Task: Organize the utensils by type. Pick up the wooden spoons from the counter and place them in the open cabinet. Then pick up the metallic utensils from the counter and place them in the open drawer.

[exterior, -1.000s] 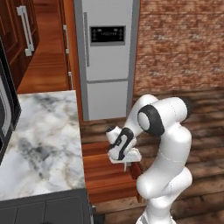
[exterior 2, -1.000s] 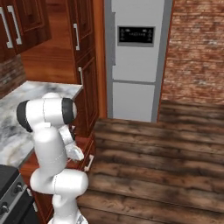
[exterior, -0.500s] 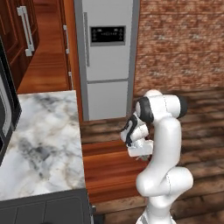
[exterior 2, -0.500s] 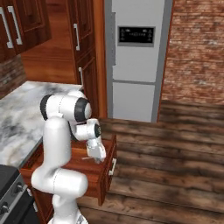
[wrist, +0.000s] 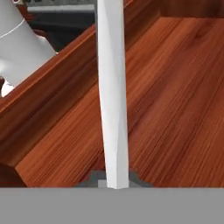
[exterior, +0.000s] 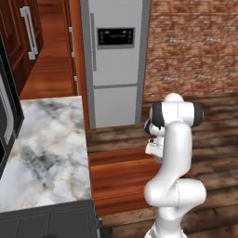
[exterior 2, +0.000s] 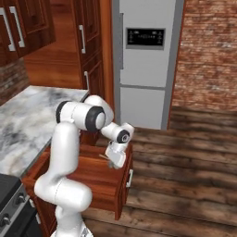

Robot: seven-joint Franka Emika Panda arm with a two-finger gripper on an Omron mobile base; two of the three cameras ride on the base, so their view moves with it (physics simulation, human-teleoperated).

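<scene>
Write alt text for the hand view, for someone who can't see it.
A slim pale metal utensil runs straight up the middle of the picture, held at its lower end by the shut gripper. Behind it lies the bare wooden bottom of an open drawer, with the drawer's side wall crossing diagonally at left.

The arm (exterior: pixel 174 158) is glossy white throughout — fat rounded links that swell like bulbs where they meet, with a smooth, plastic-looking sheen. Each upper joint carries a dark charcoal band or cap: a wide black ring at the shoulder-like joint (exterior 2: pixel 95 118), and a smaller black disc with a pale centre on the joint nearer the hand (exterior 2: pixel 122 135). The hand itself is a compact white block (exterior 2: pixel 115 155). Low down, the body widens into a thick white curved segment — no cables, screws or printed markings can be made out.
</scene>
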